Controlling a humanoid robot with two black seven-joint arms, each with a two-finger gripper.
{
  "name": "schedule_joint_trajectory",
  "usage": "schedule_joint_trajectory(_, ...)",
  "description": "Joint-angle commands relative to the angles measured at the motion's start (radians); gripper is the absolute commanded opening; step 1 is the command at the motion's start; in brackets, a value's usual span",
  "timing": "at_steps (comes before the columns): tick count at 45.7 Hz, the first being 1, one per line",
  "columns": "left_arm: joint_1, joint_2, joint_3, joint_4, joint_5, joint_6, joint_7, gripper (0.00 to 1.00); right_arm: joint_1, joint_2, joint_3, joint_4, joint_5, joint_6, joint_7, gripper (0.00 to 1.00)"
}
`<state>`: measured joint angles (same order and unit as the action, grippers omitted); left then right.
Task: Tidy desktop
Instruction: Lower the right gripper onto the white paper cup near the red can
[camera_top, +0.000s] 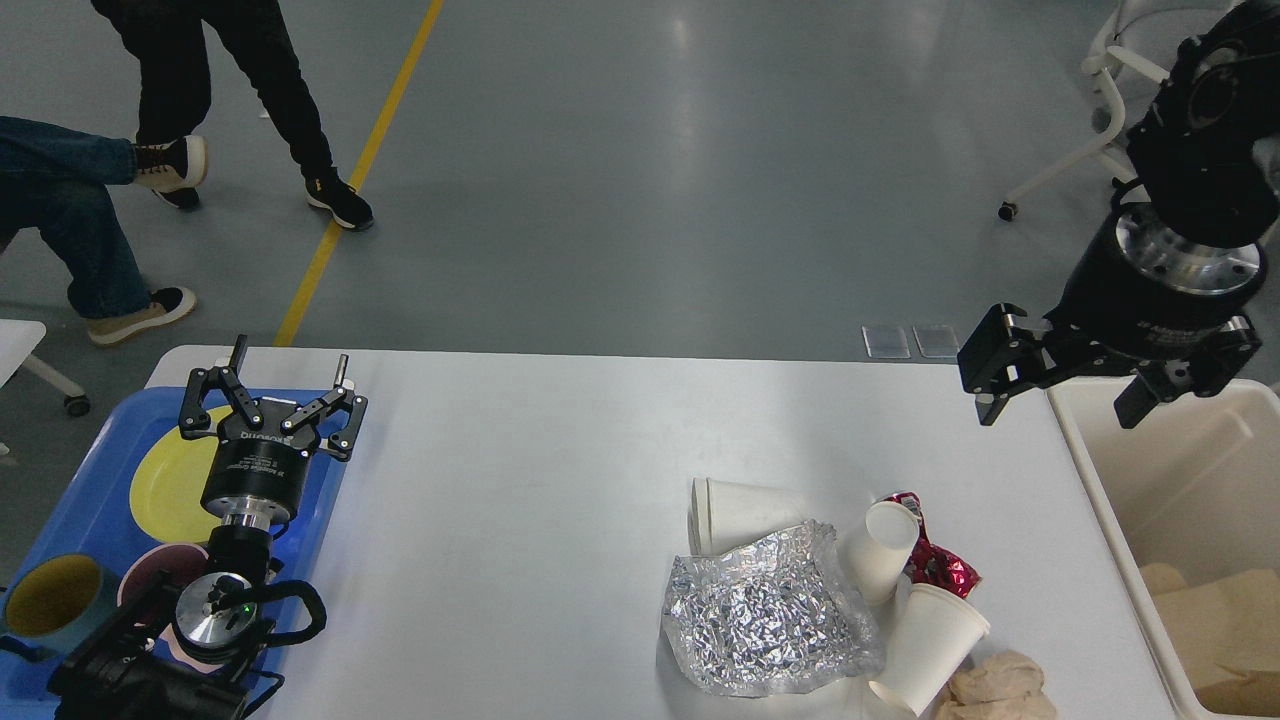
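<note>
So your big white rectangular surface (520, 470) is filling most of the view, and the junk is sitting bunched up toward its right near side. The crumpled sheet of silver foil (765, 615) is my landmark here. Just behind it a white paper cup (745, 510) is lying on its side. Right of the foil two more white paper cups (885, 560) (930, 645) are tipping over, with a shiny red wrapper (935, 565) poking out between them, and a wad of brown paper (1000, 685) is sitting at the near edge.

Far left of the foil, your left pincer (275, 385) is hovering with fingers spread apart over the blue plastic tray (90, 490), which is carrying a yellow round plate (170, 485) and a teal mug (55, 600).

Far right of the foil, your right pincer (1060, 385) is hanging with its fingers wide apart by the rim of the cream-white plastic bin (1110, 500), holding nothing.
</note>
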<state>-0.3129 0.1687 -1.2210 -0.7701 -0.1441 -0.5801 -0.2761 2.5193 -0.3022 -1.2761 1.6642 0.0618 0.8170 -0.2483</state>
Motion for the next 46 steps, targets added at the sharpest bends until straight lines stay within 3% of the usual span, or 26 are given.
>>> schedule_joint_trajectory(1,-0.002,0.000,0.000,0.000,0.000,0.000,0.000,0.96,0.023,0.017,0.017,0.045,0.007,-0.027,0.003,1.00)
schedule_joint_trajectory(10,0.000,0.000,0.000,0.000,0.000,0.000,0.000,0.96,0.015,0.008,0.017,0.042,0.007,-0.071,0.003,1.00)
schedule_joint_trajectory(22,-0.002,0.000,0.000,0.000,0.000,-0.001,0.000,0.96,-0.194,0.014,0.027,0.023,-0.002,-0.272,0.003,1.00)
schedule_joint_trajectory(30,-0.002,0.000,0.000,0.000,0.000,-0.001,0.000,0.96,-0.413,0.023,0.083,-0.112,0.001,-0.372,0.001,1.00)
schedule_joint_trajectory(46,-0.002,0.000,0.000,0.000,0.000,-0.001,0.000,0.96,-0.786,0.118,0.185,-0.444,0.009,-0.387,-0.002,1.00)
